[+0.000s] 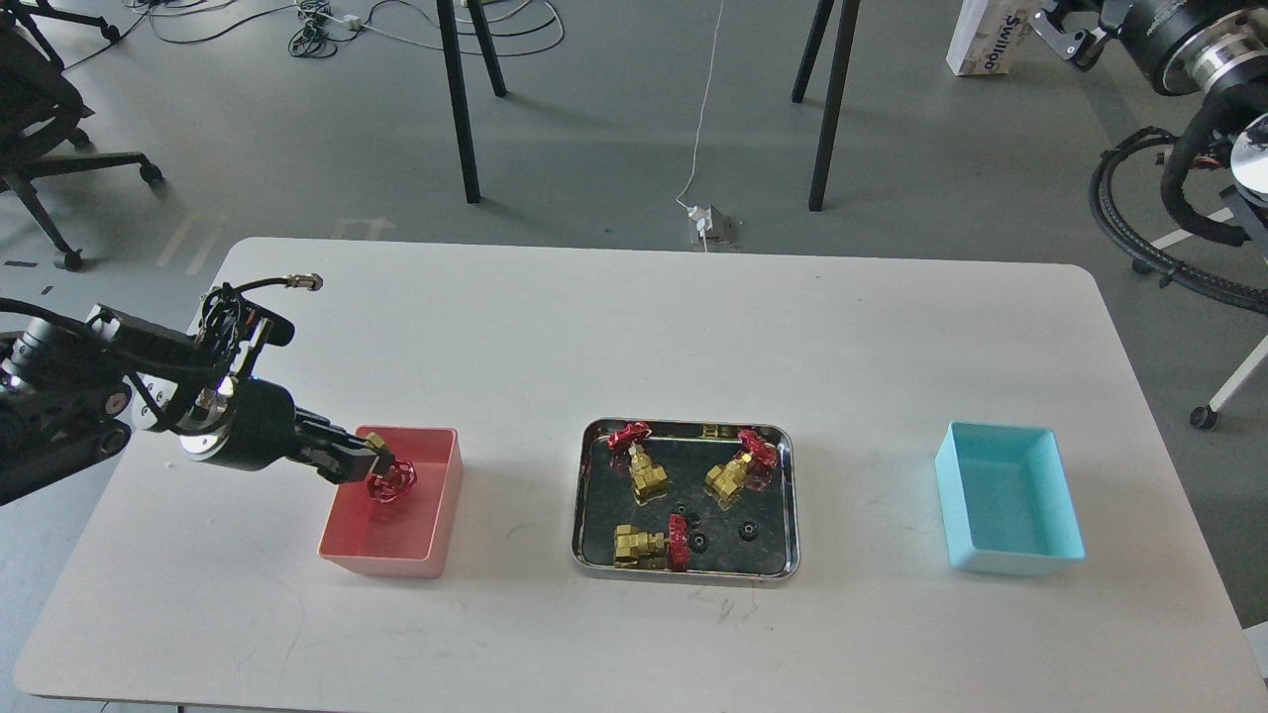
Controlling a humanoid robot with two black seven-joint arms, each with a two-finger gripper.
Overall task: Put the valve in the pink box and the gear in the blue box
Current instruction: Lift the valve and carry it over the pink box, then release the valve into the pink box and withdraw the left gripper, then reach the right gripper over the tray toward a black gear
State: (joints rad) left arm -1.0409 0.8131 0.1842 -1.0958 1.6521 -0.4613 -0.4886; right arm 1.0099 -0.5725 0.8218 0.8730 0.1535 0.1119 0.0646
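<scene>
My left gripper [369, 465] is shut on a valve [390, 481] with a red handwheel and holds it over the pink box [438, 525], just inside its far left part. The steel tray [686, 571] at the table's middle holds three more valves [646, 475] and a few small black gears [750, 532]. The blue box [1008, 562] stands at the right and looks empty. My right gripper is only partly in view.
The white table's front edge runs along the bottom. Beyond the far edge are chair legs, cables and a floor socket. A robot arm and hoses [1179, 119] show at the top right, off the table.
</scene>
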